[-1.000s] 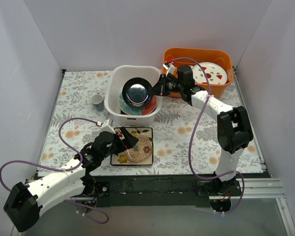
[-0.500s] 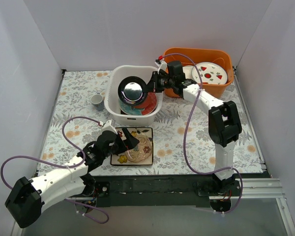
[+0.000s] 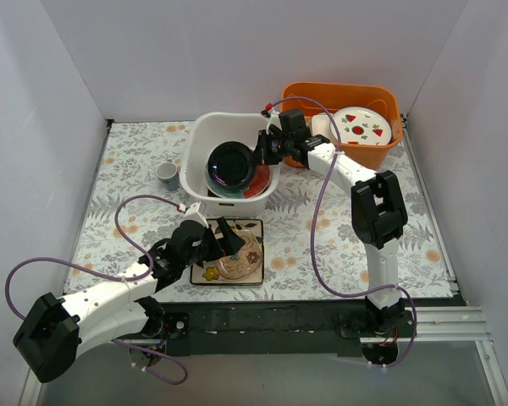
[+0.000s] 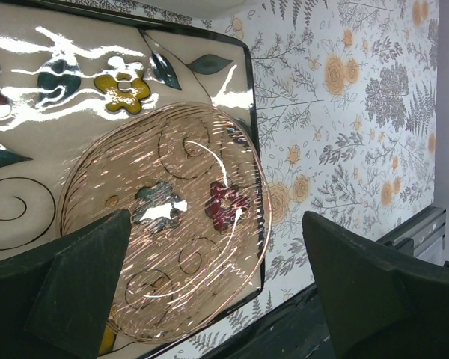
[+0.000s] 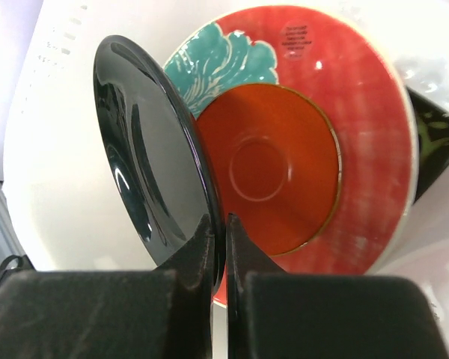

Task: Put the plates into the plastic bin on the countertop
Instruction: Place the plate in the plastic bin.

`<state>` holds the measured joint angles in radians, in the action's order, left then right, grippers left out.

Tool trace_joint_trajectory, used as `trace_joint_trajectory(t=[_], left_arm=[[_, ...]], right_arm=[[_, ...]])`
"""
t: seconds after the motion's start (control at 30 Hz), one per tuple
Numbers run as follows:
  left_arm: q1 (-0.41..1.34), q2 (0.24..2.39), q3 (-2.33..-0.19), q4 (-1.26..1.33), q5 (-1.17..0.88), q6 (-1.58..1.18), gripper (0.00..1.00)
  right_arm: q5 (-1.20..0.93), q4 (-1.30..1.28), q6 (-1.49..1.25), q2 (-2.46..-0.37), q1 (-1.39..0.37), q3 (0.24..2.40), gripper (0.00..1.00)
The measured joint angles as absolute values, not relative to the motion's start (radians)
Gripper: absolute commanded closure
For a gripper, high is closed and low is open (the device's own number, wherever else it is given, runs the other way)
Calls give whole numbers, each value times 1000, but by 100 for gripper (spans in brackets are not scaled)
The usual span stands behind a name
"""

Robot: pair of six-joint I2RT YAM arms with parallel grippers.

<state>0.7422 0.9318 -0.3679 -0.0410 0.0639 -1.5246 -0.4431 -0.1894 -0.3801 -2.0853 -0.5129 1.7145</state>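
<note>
Pinching the dark round plate (image 5: 146, 179) by its rim, my right gripper (image 5: 218, 224) holds it tilted over the plastic bin (image 3: 205, 127), above the small red plate (image 5: 273, 168) and teal-and-red plate (image 5: 367, 112). My left gripper (image 4: 217, 254) hangs spread wide over the white square plate (image 4: 75, 82) on the countertop (image 3: 135, 161).

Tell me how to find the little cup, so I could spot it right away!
Look for the white plastic bin at the back middle of the flowery countertop. Just to the left of it, standing alone on the countertop, is the little cup. It is the only cup there, round, open at the top and far smaller than the bin beside it.
</note>
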Motion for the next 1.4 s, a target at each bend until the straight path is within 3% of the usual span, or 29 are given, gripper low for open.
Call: trace_joint_trajectory(t=[0.27, 0.4, 0.53, 1.13, 1.4], left_arm=[[742, 928, -368, -6, 44, -1527, 2], [742, 878, -365, -6, 44, -1538, 2], [742, 832, -364, -20, 48, -1549, 2], [742, 786, -334, -76, 79, -1586, 2], [742, 775, -334, -94, 94, -1586, 2]], right_arm=[[-396, -234, -339, -2119, -517, 1768, 98], [-378, -245, -330, -2125, -520, 1780, 93], [-363, -270, -317, -2135, -522, 1805, 86], [-321, -279, -288, -2153, -559, 1842, 35], [-235, -256, -280, -2099, -571, 1794, 32]])
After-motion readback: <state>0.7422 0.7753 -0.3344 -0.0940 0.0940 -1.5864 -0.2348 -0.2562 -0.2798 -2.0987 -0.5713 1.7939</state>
